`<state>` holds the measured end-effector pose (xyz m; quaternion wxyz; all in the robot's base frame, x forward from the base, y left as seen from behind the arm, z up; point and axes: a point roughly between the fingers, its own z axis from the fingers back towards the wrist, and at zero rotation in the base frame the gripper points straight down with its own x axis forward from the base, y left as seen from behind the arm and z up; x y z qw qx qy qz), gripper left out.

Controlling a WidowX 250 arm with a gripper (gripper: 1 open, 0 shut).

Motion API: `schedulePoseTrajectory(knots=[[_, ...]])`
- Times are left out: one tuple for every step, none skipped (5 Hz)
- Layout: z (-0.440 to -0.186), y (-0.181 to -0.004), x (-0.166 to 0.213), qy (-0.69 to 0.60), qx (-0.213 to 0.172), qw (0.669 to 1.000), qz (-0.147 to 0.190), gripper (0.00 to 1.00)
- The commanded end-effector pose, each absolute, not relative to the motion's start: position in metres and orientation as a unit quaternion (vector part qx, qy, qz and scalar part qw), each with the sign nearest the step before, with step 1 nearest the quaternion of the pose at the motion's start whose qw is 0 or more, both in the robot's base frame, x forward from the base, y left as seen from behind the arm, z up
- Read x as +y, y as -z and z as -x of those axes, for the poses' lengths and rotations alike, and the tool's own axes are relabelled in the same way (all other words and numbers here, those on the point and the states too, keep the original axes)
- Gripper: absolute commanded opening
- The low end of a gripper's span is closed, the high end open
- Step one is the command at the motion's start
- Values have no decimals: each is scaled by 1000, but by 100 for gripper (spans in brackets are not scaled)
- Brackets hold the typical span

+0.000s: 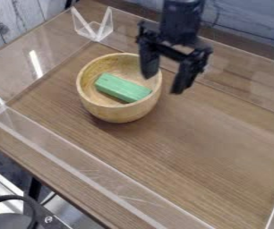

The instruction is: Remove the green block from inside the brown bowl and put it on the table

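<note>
The green block (123, 88) lies flat inside the brown bowl (120, 109), which rests on the wood-grain table (200, 152) left of centre. My black gripper (166, 75) hangs pointing down just over the bowl's right rim, to the right of the block. Its two fingers stand wide apart with nothing between them; the left finger (148, 64) is over the bowl's inner edge and the right one (184, 79) is outside the rim. No contact with the block shows.
Clear acrylic walls (32, 134) edge the table on the left and front. A clear acrylic bracket (94, 24) stands at the back left corner. Bare wood stretches in front of and to the right of the bowl.
</note>
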<state>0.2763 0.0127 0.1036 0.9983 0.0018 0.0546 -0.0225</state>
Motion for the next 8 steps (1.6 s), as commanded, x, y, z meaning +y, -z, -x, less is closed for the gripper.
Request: schedulePoseTrajectory(knots=[[-268,-136,39,59,21,998,-5,100],[-262,-150,74,85,24,996,-6,100],[-262,-143,78,143,13,990,-10,100],[-267,-131,71,189,-1,982,-14,100],[-277,-120,66,221,-17,975,-23,100],[-277,-118,78,214,-27,975,-43,100],[-276,-118,91,200,-35,977,-61,100],[-288,-112,92,218,-38,973,-72,100]])
